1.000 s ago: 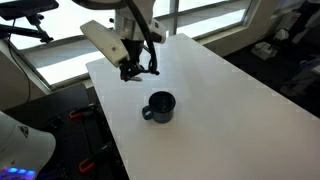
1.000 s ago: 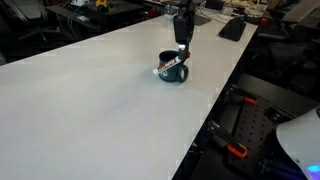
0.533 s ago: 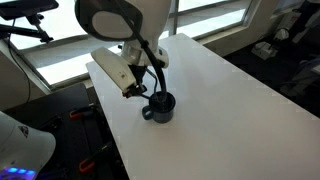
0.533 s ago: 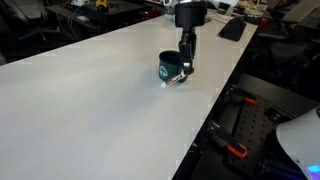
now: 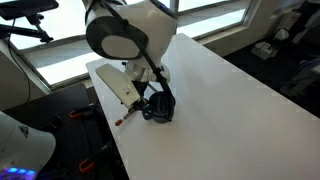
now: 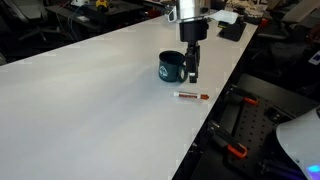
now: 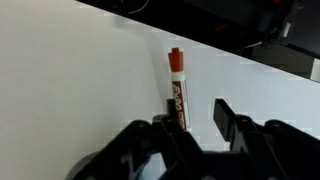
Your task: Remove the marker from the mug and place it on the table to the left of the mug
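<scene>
The reddish-orange marker (image 7: 177,85) lies flat on the white table (image 7: 70,80), its lower end beside one finger of my gripper (image 7: 197,118). The gripper is open and holds nothing. In both exterior views the marker (image 6: 190,96) (image 5: 121,119) rests on the table (image 6: 90,100) (image 5: 230,90) close to its edge, a short way from the dark mug (image 6: 171,68) (image 5: 162,108). My gripper (image 6: 191,74) hangs just above the marker, next to the mug. In an exterior view the arm hides most of the gripper (image 5: 150,100).
The table edge runs close by the marker. A dark flat object (image 6: 232,28) lies at the table's far end. Clutter and red-handled tools (image 6: 236,152) are on the black platform under my base, beside the table. Windows (image 5: 60,55) stand behind it.
The gripper came down from above the mug to the table beside it. The marker, held before, now lies on the table and the jaws are open.
</scene>
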